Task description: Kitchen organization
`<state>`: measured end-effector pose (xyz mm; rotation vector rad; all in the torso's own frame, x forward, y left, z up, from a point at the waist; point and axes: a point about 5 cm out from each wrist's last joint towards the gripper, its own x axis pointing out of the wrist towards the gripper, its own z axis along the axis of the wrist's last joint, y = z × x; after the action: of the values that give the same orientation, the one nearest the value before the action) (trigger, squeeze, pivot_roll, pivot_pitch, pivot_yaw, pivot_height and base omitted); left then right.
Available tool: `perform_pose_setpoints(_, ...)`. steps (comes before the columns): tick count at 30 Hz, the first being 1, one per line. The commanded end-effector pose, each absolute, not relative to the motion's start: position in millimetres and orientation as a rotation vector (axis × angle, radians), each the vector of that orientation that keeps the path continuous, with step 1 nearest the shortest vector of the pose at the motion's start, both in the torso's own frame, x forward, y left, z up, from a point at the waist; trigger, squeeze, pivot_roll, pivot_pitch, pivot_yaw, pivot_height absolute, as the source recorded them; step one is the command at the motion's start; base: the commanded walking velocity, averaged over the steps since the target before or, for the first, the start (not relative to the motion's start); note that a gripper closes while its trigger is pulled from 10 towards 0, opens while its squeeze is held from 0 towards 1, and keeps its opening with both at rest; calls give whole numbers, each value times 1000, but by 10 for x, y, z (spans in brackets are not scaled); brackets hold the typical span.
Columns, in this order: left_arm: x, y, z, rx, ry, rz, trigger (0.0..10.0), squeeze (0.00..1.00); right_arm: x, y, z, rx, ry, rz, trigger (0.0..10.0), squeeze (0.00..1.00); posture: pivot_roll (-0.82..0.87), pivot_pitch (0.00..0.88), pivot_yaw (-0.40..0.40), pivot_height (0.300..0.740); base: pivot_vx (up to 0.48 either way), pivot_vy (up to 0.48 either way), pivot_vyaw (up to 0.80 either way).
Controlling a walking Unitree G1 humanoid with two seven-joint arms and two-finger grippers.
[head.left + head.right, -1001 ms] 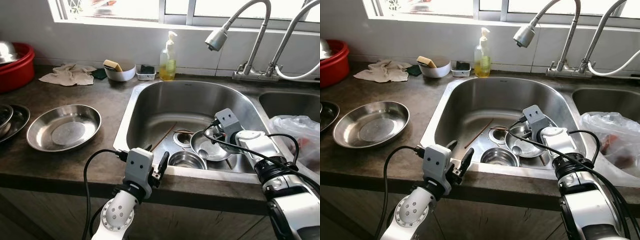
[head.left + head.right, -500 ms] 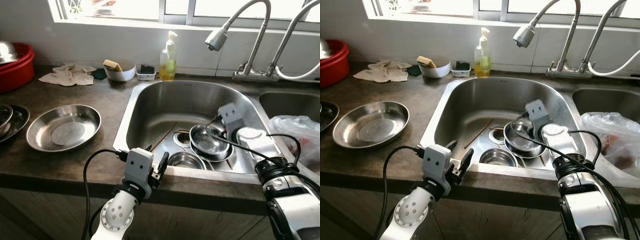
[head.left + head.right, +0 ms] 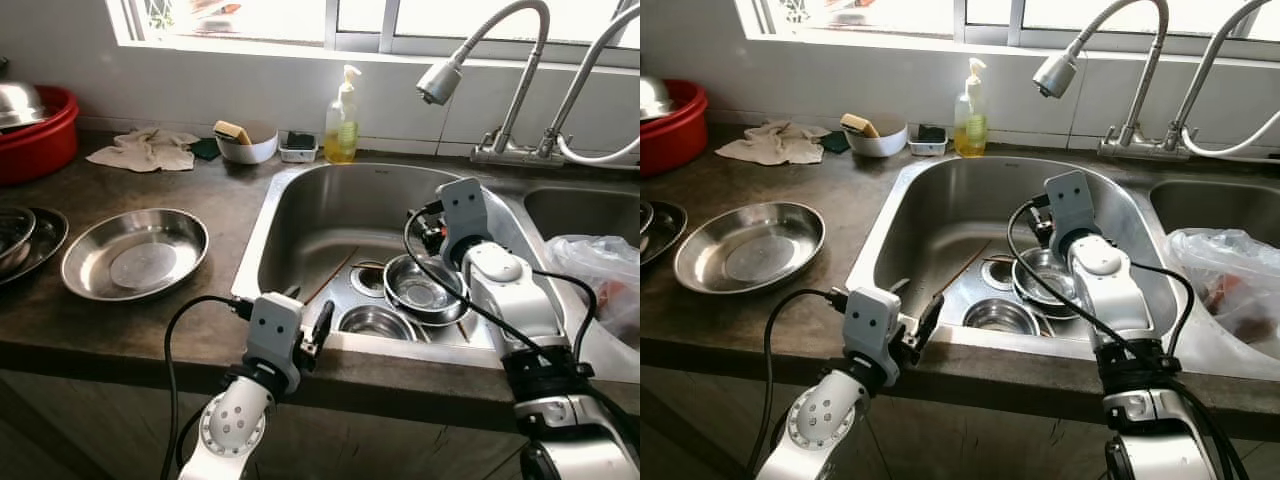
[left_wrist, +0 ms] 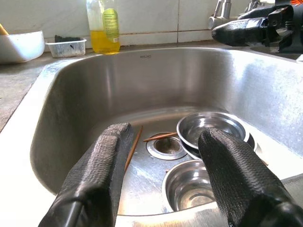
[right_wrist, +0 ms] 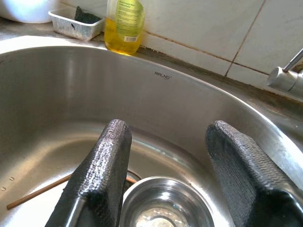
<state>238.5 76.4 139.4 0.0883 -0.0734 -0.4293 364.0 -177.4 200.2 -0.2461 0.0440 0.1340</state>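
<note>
Bowls: 3 steel bowls sat in the sink (image 3: 300, 190), 2 stacked (image 3: 424, 291), 1 near the front (image 3: 373, 322).
Feel: light, hard, slippery, I think.
Hold: pinch the rim.
Right pincer (image 5: 165, 175): apart, empty, above the stack.
Left pincer (image 4: 163, 177): apart, at the surface (image 3: 120, 330) edge.

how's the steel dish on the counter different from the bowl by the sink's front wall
The steel dish on the counter is wide and shallow, with a broad flat bottom; the small bowl is much narrower and deeper for its width. The dish sits alone on the dark counter, left of the sink; the bowl sits on the sink floor against the front wall, beside stacked bowls. Both are shiny bare metal, upright and look empty.
</note>
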Motion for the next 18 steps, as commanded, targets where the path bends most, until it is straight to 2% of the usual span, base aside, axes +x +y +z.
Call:
perform_pose_setpoints(1, 2399, 760, 1372, 99, -66, -428, 10000, 0, 3607, -1806, 2064, -232, 24, 109, 10000, 0, 31, 1, -78, 740, 0, 0, 0)
perform_pose_setpoints(10, 2400, 760, 1372, 99, -66, -428, 10000, 0, 3589, -1802, 2067, -230, 24, 106, 10000, 0, 31, 1, -78, 740, 0, 0, 0)
perform_pose_setpoints(11, 2415, 760, 1372, 99, -67, -426, 10000, 0, 3531, -1757, 2108, -195, -19, 111, 10000, 0, 19, 0, -75, 740, 0, 0, 0)
perform_pose_setpoints(12, 2439, 778, 1369, 99, -69, -421, 10000, 0, 3242, -1632, 2028, -127, -105, 109, 10000, 0, -9, 0, -58, 740, 0, 0, 0)
perform_pose_setpoints(13, 2469, 801, 1376, 97, -74, -417, 10000, 0, 2809, -1516, 1999, -22, -212, 70, 10000, 0, -10, 0, -48, 740, 0, 0, 0)
perform_pose_setpoints(14, 2476, 804, 1382, 96, -76, -417, 10000, 0, 2720, -1491, 1997, -2, -229, 57, 10000, 0, -10, 0, -46, 740, 0, 0, 0)
perform_pose_setpoints(18, 2487, 800, 1389, 97, -80, -419, 10000, 0, 2706, -1464, 1986, 6, -226, 51, 10000, 0, -10, 0, -44, 740, 0, 0, 0)
